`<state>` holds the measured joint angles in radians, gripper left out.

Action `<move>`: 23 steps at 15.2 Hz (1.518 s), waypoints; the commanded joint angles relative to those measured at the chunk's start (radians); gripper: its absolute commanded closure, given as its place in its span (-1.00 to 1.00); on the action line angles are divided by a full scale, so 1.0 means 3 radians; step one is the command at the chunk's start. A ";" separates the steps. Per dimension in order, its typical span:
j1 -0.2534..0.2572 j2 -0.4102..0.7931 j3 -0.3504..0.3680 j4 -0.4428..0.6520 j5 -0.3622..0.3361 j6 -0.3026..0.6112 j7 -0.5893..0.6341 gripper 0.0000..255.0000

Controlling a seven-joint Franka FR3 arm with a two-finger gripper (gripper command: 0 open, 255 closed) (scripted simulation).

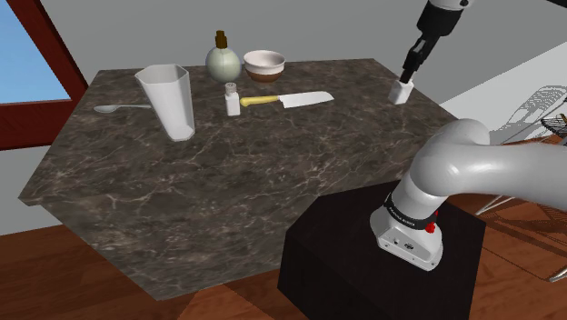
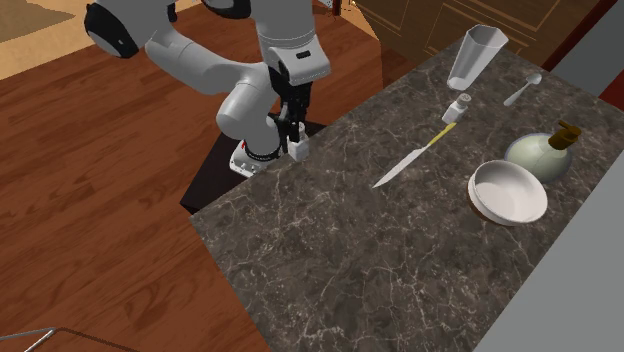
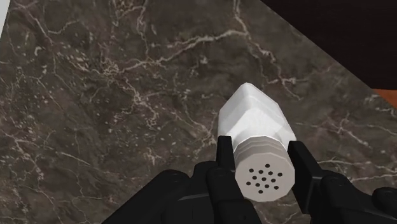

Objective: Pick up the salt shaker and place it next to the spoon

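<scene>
We see the salt shaker upright near the far right edge of the table — white, with a faceted body and a round cap pierced with holes, the cap clasped between the fingers of the gripper. The spoon — small and pale — lies flat at the far left, well apart from it.

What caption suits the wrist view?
Black two-finger gripper clasps white faceted salt shaker by its perforated cap against dark marbled tabletop.

- The bench is showing dark, pale-veined marble, smooth.
- The floor is showing reddish-brown wood boards.
- The salt shaker is looking plain matt white.
</scene>
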<state>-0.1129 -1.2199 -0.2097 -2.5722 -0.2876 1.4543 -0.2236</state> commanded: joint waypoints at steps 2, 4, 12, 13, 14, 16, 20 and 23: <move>0.0015 0.0077 0.0029 0.0167 0.0029 -0.0090 -0.0008 1.00; 0.0023 0.0129 0.0045 0.0278 0.0044 -0.0149 -0.0016 1.00; 0.0050 0.0349 0.0098 0.0738 0.0097 -0.0388 -0.0051 1.00; 0.0053 0.0378 0.0104 0.0797 0.0103 -0.0418 -0.0056 1.00; 0.0055 0.0407 0.0109 0.0856 0.0108 -0.0448 -0.0061 1.00; 0.0073 0.0472 0.0167 0.0861 0.0166 -0.0401 0.0006 1.00; 0.0142 0.0736 0.0388 0.0855 0.0373 -0.0174 0.0269 1.00; 0.0192 0.0966 0.0549 0.0893 0.0509 -0.0005 0.0456 1.00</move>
<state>-0.0612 -0.9574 -0.0634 -2.3046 -0.1511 1.4278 -0.1100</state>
